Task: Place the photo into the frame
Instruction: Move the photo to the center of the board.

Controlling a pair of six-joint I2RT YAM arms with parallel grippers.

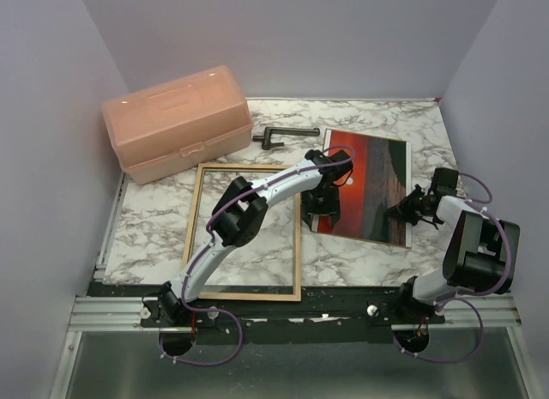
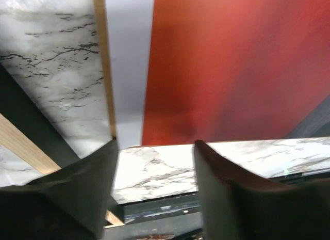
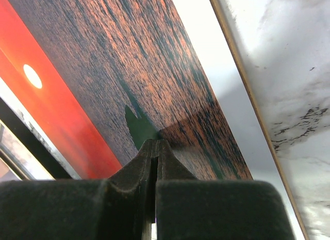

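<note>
The frame (image 1: 244,232) lies left of the photo (image 1: 369,186) (toolbox (image 1: 176,122) behind the frame).

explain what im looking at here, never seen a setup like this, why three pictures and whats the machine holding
These are two robot arms bolted at a marble table's near edge. One picture comes from a camera above; the other two from cameras on each wrist, looking past that arm's own fingers.

On the table lie a wooden frame, a sunset photo with a white border, a pink plastic box and a dark metal tool.

The left gripper stands open over the photo's edge, holding nothing. The right gripper is shut, its tip at the photo's dark sea; whether it presses down I cannot tell.
</note>
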